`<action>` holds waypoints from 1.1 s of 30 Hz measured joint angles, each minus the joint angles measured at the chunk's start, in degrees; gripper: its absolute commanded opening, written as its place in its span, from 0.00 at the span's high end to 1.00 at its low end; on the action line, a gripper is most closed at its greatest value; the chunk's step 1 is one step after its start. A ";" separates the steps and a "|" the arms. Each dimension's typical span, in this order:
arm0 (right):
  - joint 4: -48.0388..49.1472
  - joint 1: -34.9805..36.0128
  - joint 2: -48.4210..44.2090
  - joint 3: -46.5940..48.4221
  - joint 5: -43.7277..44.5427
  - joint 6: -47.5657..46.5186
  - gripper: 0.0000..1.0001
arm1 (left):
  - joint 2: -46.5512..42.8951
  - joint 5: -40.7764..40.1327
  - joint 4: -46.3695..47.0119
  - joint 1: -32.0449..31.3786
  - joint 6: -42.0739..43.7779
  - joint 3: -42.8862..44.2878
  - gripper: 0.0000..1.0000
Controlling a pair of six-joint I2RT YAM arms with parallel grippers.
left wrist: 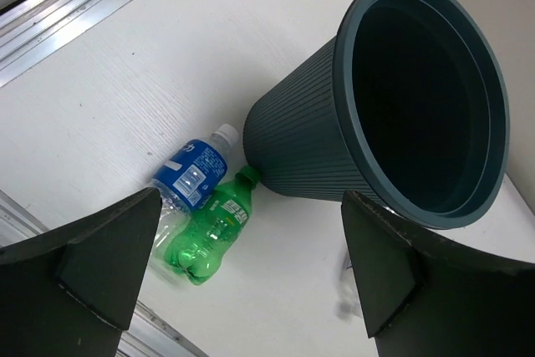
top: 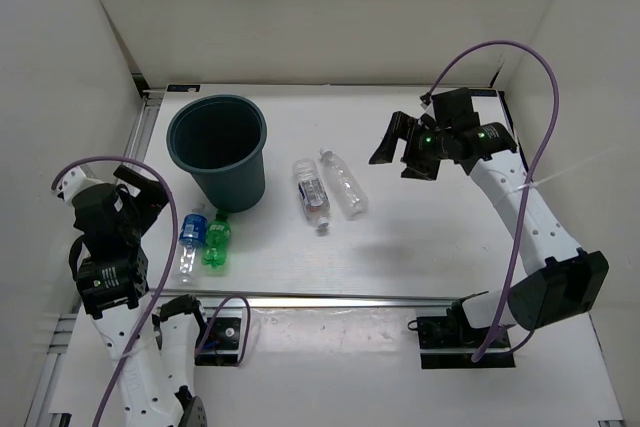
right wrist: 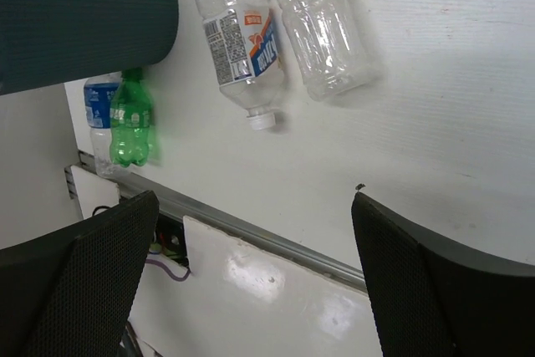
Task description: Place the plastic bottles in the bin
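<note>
The dark teal bin (top: 219, 147) stands upright at the back left; it also shows in the left wrist view (left wrist: 393, 106). A blue-label bottle (top: 191, 239) and a green bottle (top: 217, 243) lie side by side in front of it, caps toward the bin, seen too in the left wrist view (left wrist: 191, 175) (left wrist: 213, 227). Two clear bottles (top: 312, 192) (top: 343, 185) lie side by side in the middle, seen in the right wrist view (right wrist: 241, 39) (right wrist: 322, 22). My left gripper (top: 150, 195) is open and empty, left of the bin. My right gripper (top: 400, 149) is open and empty, raised right of the clear bottles.
White walls close in the table on the left, back and right. A metal rail (top: 330, 299) runs along the near edge, with cables and the arm bases below it.
</note>
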 measured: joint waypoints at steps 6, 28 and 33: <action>-1.33 0.00 0.70 0.00 1.16 -0.57 0.00 | 0.81 -0.39 -0.04 -0.02 0.52 0.00 0.00; -2.71 0.31 26.25 6.16 4.85 -11.06 0.00 | -2.23 -0.57 -3.45 0.00 0.68 -3.41 0.00; -2.47 0.90 31.74 12.79 3.69 -12.24 0.00 | -2.23 -0.44 -4.79 0.00 1.42 -3.41 0.00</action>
